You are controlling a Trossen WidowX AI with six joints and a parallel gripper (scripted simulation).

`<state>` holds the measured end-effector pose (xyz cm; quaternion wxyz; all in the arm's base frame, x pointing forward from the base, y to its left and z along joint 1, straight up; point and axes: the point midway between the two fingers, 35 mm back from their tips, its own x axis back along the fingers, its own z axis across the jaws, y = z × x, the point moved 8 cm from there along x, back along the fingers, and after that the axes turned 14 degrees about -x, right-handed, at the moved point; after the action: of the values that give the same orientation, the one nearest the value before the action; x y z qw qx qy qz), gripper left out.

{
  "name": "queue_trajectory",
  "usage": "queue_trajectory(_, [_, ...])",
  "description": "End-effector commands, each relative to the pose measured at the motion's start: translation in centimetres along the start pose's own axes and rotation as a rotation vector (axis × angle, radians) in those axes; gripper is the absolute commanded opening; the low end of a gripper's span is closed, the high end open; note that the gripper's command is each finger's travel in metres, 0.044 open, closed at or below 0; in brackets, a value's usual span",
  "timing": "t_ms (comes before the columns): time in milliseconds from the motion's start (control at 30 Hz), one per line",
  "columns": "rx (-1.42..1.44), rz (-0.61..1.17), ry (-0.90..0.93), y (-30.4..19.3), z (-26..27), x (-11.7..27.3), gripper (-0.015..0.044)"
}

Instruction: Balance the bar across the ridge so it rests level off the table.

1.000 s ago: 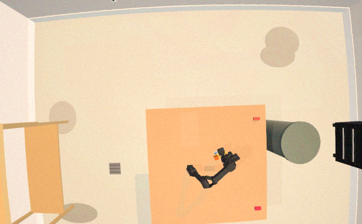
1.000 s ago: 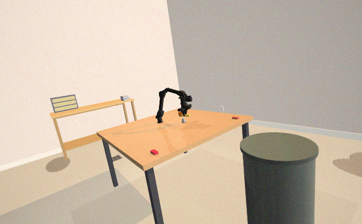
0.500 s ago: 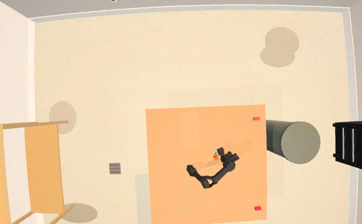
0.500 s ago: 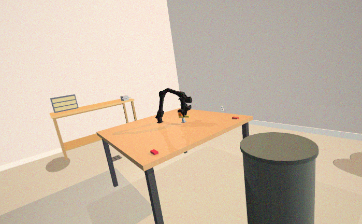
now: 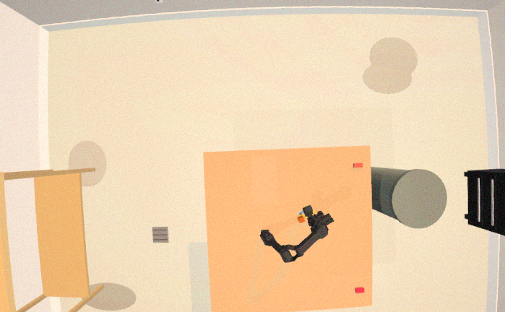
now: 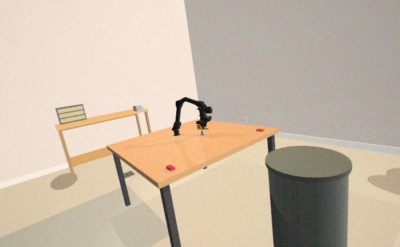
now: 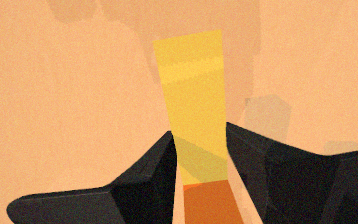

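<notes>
Between the gripper (image 7: pixel 200 165) fingers, the yellow-and-orange bar (image 7: pixel 196 95) juts forward.

Bright, even light is falling from above, laying soft-edged shadows of the arm across the counter (image 6: pixel 194 153) and a broad grey patch on the floor beneath it. The top view is bending straight wall lines near its edges, and every picture is looking slightly grainy and soft, with no glare. In the wrist view a faint shadow is darkening the near part of the bar (image 7: pixel 196 100) between the gripper (image 7: pixel 200 165) fingers.
</notes>
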<state>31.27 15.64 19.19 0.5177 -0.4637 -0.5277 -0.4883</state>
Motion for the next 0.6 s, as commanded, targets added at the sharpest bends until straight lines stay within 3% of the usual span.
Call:
queue_trajectory(0, [0.003, 0.002, 0.0, -0.03, -0.02, -0.07, 0.0])
queue_trajectory(567, [0.003, 0.002, 0.0, -0.03, -0.03, -0.21, 0.0])
